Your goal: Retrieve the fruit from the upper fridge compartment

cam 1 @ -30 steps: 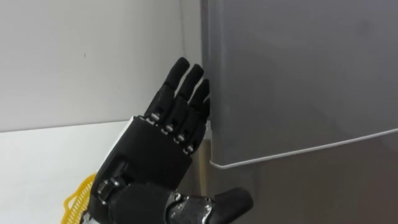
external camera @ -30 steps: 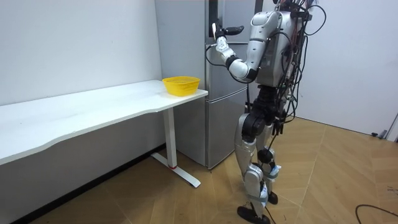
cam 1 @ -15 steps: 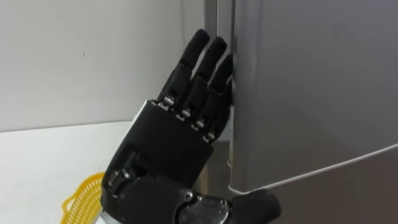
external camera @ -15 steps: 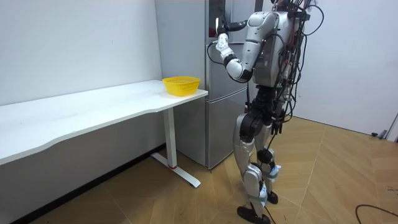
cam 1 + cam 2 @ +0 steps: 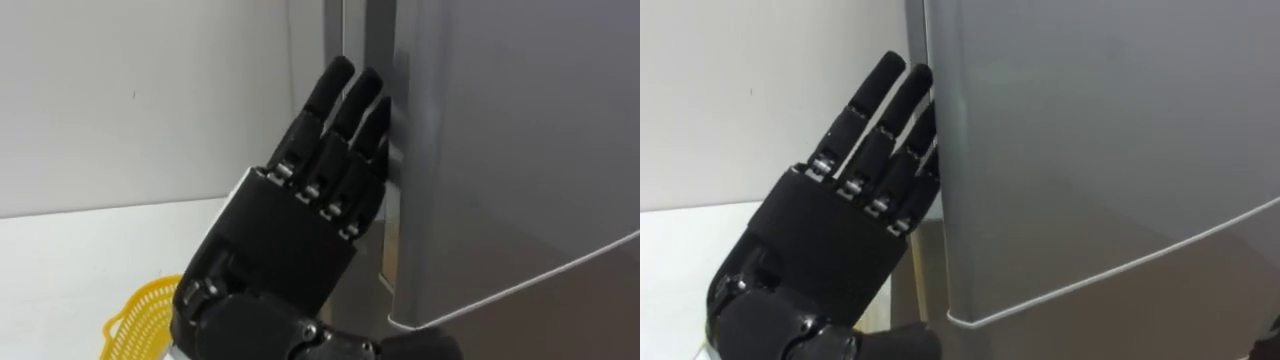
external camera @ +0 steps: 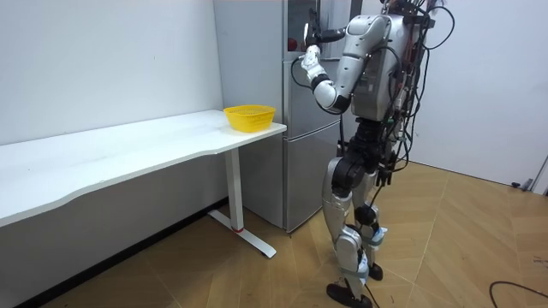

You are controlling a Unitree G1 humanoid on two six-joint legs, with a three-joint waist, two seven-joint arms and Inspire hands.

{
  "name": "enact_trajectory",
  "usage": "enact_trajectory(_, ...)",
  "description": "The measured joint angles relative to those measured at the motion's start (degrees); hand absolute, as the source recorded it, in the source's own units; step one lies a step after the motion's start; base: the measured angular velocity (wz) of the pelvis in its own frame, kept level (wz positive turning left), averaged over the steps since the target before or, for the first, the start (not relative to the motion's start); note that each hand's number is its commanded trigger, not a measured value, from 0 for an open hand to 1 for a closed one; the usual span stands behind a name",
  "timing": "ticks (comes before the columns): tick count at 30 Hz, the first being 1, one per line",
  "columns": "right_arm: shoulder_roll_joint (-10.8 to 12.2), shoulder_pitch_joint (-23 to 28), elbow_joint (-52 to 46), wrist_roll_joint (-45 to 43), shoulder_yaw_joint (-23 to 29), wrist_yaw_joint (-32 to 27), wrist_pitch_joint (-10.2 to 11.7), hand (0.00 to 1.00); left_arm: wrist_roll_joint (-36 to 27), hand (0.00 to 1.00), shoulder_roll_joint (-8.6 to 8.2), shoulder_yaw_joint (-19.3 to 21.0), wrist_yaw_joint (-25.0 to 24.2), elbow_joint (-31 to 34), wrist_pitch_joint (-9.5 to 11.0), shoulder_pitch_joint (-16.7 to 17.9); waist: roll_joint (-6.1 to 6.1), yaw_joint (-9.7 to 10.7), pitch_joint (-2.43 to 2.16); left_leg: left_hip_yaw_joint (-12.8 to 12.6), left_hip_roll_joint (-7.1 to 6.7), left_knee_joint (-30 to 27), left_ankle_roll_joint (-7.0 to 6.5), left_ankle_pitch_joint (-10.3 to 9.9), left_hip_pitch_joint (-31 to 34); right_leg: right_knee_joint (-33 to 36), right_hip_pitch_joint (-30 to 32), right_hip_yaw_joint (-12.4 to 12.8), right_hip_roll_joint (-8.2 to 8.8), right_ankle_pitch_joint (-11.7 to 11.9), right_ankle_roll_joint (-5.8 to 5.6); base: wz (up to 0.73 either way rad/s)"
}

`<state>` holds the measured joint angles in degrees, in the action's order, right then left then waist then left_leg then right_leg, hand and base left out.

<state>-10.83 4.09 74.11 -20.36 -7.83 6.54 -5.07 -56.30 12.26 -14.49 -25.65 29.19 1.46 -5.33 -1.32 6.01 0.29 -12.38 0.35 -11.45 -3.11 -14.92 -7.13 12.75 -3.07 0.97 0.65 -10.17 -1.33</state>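
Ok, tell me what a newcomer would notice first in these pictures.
First, the big black left hand close in front of the camera, its straight fingers up against the left edge of the grey upper fridge door, which looks slightly ajar. Next, the yellow basket at the end of the white table, right beside the fridge that the robot stands facing.
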Motion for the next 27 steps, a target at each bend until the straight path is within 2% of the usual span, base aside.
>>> enact_trajectory(5, -0.5, 0.6, -0.8, 0.0, 0.1, -0.1, -0.1, 0.0, -1.2, 0.0, 0.19, -1.6, -2.1, 0.0, 0.0, 0.0, -0.05, 0.2, -0.16, -0.1, -0.11, -0.4, -0.26, -0.1, 0.4, 0.0, 0.2, 0.3, 0.15, 0.2, -0.08, 0.0)
enact_trajectory(14, -0.5, 0.5, -1.8, 0.0, 0.1, -0.2, 0.0, 0.0, -4.9, 0.0, 1.59, -3.1, -4.5, 0.0, -0.3, 0.0, -0.07, 0.2, -0.15, -0.7, -0.15, -0.7, -0.29, -0.2, 0.3, -0.1, 0.1, 0.5, 0.23, 0.2, -0.1, 0.0)
enact_trajectory(22, -0.6, 0.6, -2.5, 0.1, 0.1, -0.2, 0.0, 0.0, -4.9, 0.0, 1.63, -4.2, -8.8, 0.0, -1.2, 0.0, -0.29, 0.3, -0.2, -1.3, -0.1, -0.7, -0.56, -0.3, 0.5, 0.1, 0.5, 0.5, 0.23, 0.4, -0.4, -0.03)
enact_trajectory(27, -0.8, 0.4, -2.6, 0.1, 0.1, -0.4, 0.0, 0.0, -4.9, 0.0, 1.63, -5.7, -12.8, 0.1, -1.6, 0.0, -0.57, 2.1, -0.4, -1.6, -0.08, -0.8, -0.65, -0.4, 0.6, 0.9, 1.2, 0.5, 0.22, 0.5, -0.46, -0.07)
